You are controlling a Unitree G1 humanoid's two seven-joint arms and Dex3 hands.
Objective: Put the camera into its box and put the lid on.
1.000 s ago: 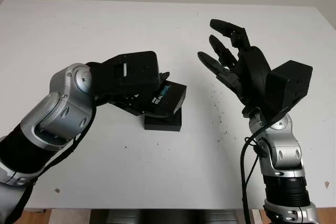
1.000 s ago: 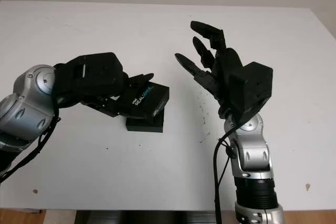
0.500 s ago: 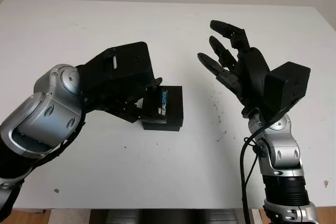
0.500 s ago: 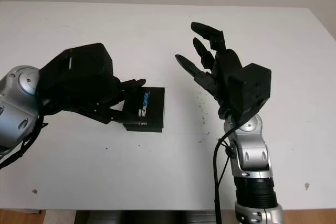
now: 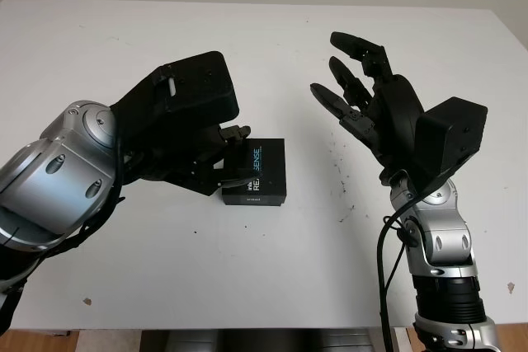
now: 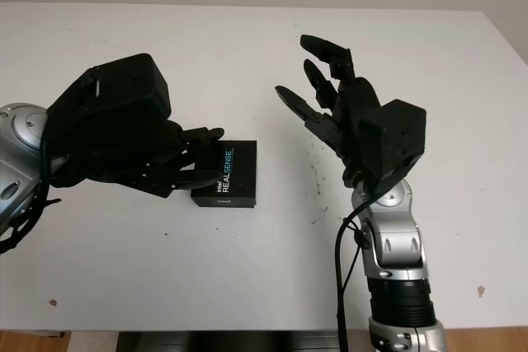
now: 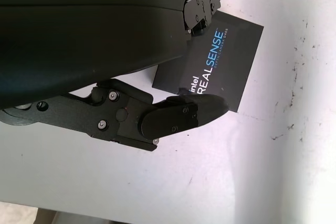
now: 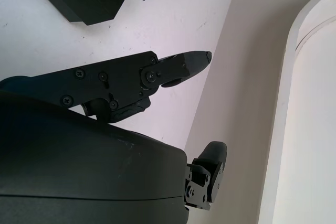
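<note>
A small black box [image 5: 256,173] lies flat on the white tabletop [image 5: 264,47], its lid [image 7: 212,66] already on top and printed with pale lettering; the camera itself is out of sight, so I judge it is inside. The box is my landmark for everything else.

My left hand [image 5: 221,158] is low on the box's left side; one of its fingers [image 7: 197,115] reaches over the near edge of the lid, and another sits at the lid's far corner; whether they press on the lid or hover just above it I cannot tell; they are spread wide, and whether they hold anything I cannot tell.

My right hand [image 5: 363,92] is raised in the air to the right of the box, well apart from it, palm turned toward it, open and holding nothing.

How the box will handle, as a judgement: it looks like stiff card, light, with square edges and a smooth, slightly slippery finish; the lid is probably a snug sleeve-type fit that can catch if it goes on crooked; the best place to take hold is across the two long sides, pressing evenly on top so that the lid seats level
</note>
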